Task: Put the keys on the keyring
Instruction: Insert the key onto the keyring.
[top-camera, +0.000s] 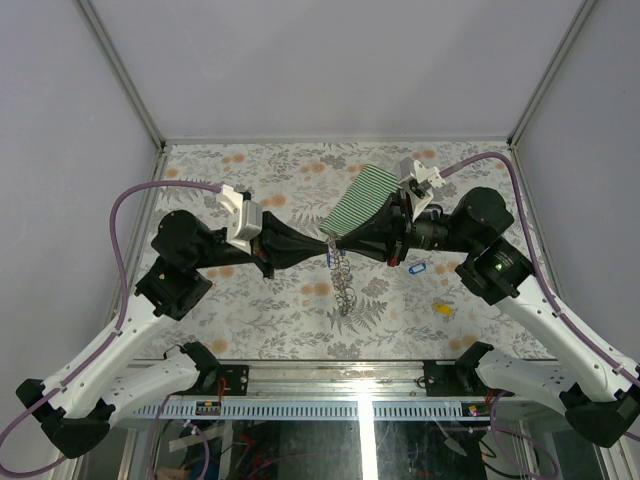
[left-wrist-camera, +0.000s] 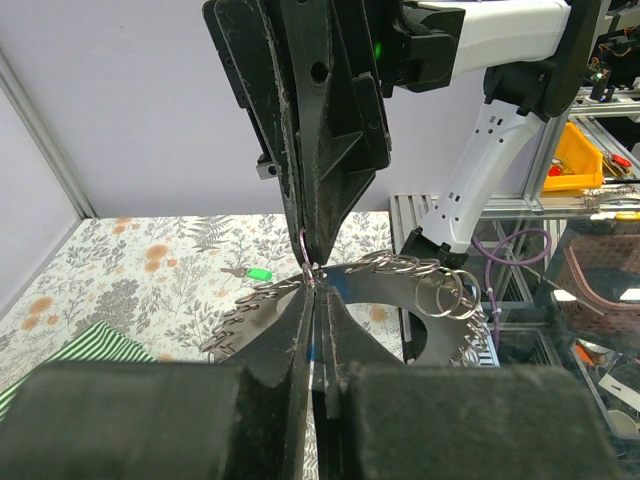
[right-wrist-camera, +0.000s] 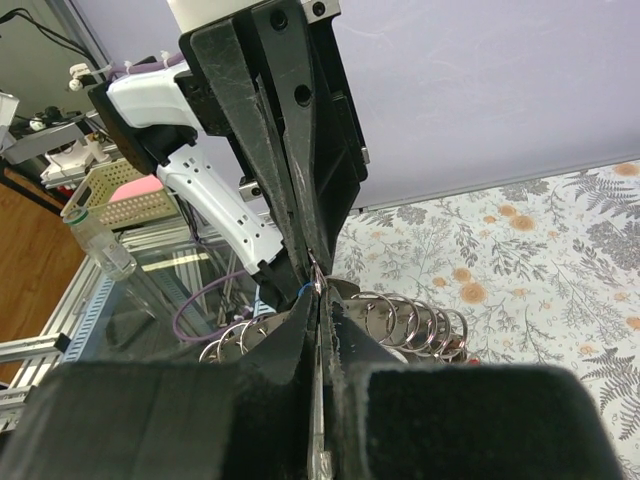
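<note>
My left gripper (top-camera: 322, 243) and right gripper (top-camera: 336, 243) meet tip to tip above the middle of the table. The keyring (top-camera: 344, 288), a chain of silvery rings, hangs from that meeting point well above the table. In the left wrist view my left gripper (left-wrist-camera: 315, 285) is shut on a thin silvery thing (left-wrist-camera: 313, 352), with the ring coils (left-wrist-camera: 440, 285) just beyond. In the right wrist view my right gripper (right-wrist-camera: 320, 295) is shut on a silvery part of the keyring (right-wrist-camera: 410, 320). A blue key (top-camera: 418, 267) and a yellow key (top-camera: 442, 310) lie on the table at the right.
A green-and-white striped cloth (top-camera: 365, 195) lies at the back, partly under the right arm. A small key with a green tag (left-wrist-camera: 258, 273) lies on the floral table cover (top-camera: 250, 300). Frame posts stand at the table's corners.
</note>
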